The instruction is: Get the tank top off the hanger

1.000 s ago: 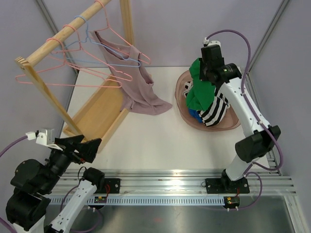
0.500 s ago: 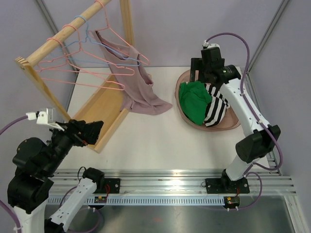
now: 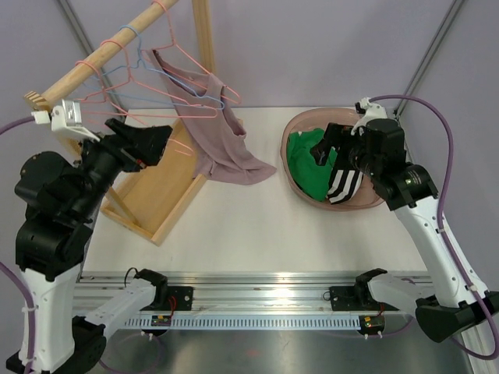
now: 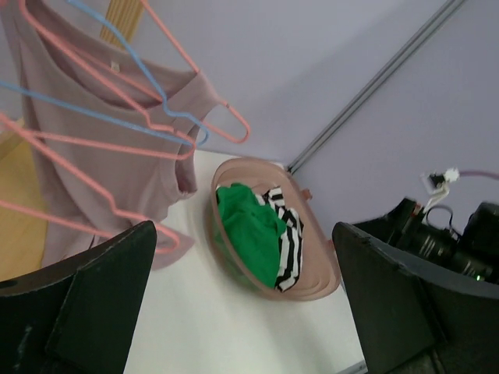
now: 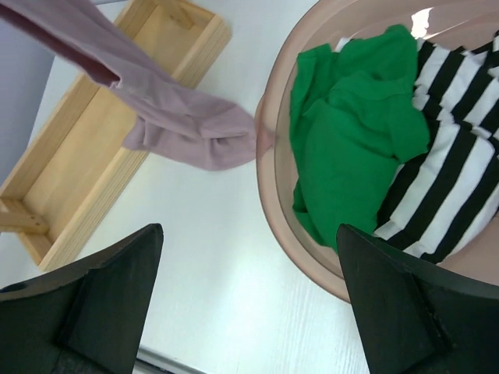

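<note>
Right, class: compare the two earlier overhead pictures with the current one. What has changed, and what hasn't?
The right gripper let go of the green garment, which dropped into the basin, then drew back toward its base, open. The left gripper rose from low at the near left toward the tank top, open. Tank top, wooden rack and striped garment stayed put.

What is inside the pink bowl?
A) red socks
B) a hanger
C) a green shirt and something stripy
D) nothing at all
C: the bowl holds a green shirt lying next to a black-and-white striped cloth.
</note>
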